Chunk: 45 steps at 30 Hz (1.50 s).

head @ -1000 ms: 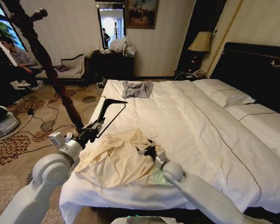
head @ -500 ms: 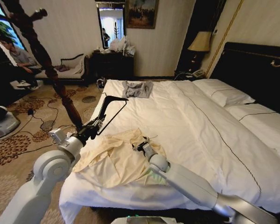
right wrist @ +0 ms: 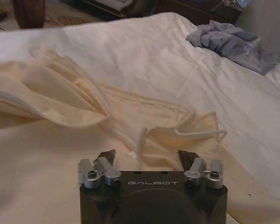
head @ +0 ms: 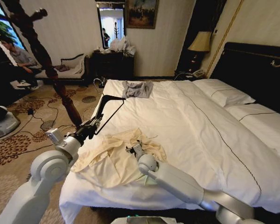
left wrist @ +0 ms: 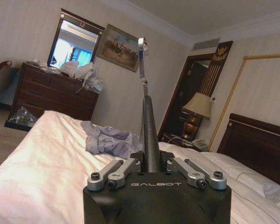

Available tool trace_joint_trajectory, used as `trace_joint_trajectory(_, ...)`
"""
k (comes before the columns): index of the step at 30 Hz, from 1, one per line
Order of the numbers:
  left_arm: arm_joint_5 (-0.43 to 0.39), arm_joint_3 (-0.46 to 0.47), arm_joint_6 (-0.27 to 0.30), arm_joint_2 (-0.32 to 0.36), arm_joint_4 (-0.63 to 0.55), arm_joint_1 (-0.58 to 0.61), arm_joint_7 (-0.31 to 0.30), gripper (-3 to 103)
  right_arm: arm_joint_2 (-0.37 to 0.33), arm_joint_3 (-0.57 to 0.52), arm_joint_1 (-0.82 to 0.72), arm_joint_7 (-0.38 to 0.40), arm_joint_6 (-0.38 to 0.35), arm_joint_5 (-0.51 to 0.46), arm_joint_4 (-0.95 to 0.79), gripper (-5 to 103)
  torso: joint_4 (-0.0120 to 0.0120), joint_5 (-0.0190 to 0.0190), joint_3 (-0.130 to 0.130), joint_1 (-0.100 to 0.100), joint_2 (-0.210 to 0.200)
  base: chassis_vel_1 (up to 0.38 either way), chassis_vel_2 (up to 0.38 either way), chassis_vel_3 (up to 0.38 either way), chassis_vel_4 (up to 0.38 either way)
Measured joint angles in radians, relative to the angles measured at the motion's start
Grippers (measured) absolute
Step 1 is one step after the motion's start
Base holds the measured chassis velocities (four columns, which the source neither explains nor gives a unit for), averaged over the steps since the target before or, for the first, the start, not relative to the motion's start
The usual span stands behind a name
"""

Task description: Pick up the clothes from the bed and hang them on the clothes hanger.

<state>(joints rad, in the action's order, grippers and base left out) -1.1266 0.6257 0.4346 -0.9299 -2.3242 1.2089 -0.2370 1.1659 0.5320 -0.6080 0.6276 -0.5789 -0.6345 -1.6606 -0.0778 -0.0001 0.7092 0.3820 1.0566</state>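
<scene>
The clothes, a cream-yellow shirt, lie crumpled on the near left part of the bed. My right gripper hovers low over the shirt's middle. In the right wrist view this gripper is open, its fingers spread wide over the shirt's collar area. My left gripper is at the bed's left edge, shut on the black clothes hanger, which points up and away. In the left wrist view the gripper clamps the hanger's bar below the silver hook.
A grey garment lies at the far end of the bed. A tall dark wooden coat stand rises left of the bed on patterned carpet. White pillows and a black headboard are to the right. A dresser stands at the back wall.
My right gripper has slid leftward across the shirt. The left arm and the hanger have shifted slightly to the left.
</scene>
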Motion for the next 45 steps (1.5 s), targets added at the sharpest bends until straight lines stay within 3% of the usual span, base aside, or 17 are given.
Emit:
trace_joint_trajectory(7,0.0,0.009,-0.004,-0.004,0.0,0.007,-0.003,18,0.045,0.001,0.015,0.058,-0.018,-0.051,0.06,48,0.0001,0.0,0.0,0.0,0.0,0.0,0.0,0.0,0.0)
trace_joint_trajectory(10,0.0,0.017,-0.007,-0.001,0.001,0.011,-0.005,18,0.047,-0.003,0.018,0.075,-0.018,-0.055,0.065,43,0.0001,0.0,0.0,0.0,0.0,0.0,0.0,0.0,0.0)
trace_joint_trajectory(14,0.0,0.023,-0.012,0.0,0.006,0.017,-0.007,18,0.032,-0.011,0.02,0.086,-0.023,-0.054,0.052,22,0.0001,0.0,0.0,0.0,0.0,0.0,0.0,0.0,0.0)
trace_joint_trajectory(17,-0.002,0.023,-0.016,-0.001,0.009,0.018,-0.009,18,0.016,-0.021,0.021,0.086,-0.026,-0.059,0.032,16,0.0001,0.0001,0.0,0.0,0.0,0.0,0.0,0.0,0.0)
trace_joint_trajectory(20,-0.01,0.02,-0.02,-0.002,0.011,0.02,-0.011,18,-0.019,-0.046,0.018,0.089,-0.027,-0.089,-0.004,2,0.0001,0.0002,0.0,0.0,0.0,0.0,0.0,0.0,0.0)
trace_joint_trajectory(25,-0.015,0.017,-0.023,-0.007,0.013,0.024,-0.011,18,-0.098,-0.098,0.003,0.076,-0.003,-0.163,-0.081,1,-0.0001,0.0002,0.0,0.0,0.0,0.0,0.0,0.0,0.0)
trace_joint_trajectory(30,0.0,-0.001,-0.024,-0.017,0.018,0.025,-0.011,18,-0.163,-0.137,-0.027,-0.01,0.051,-0.168,-0.133,1,-0.0002,0.0001,0.0,0.0,0.0,0.0,0.0,0.0,0.0)
trace_joint_trajectory(36,0.007,-0.023,-0.022,-0.033,0.014,0.034,-0.009,18,-0.175,-0.159,-0.055,-0.03,0.073,-0.169,-0.152,1,-0.0001,0.0003,0.0,0.0,0.0,0.0,0.0,0.0,0.0)
trace_joint_trajectory(45,-0.086,-0.045,0.021,-0.015,-0.102,0.232,0.043,18,-0.223,-0.323,-0.03,-0.03,0.077,-0.248,-0.156,1,0.0005,0.0003,0.0,0.0,0.0,0.0,0.0,0.0,0.0)
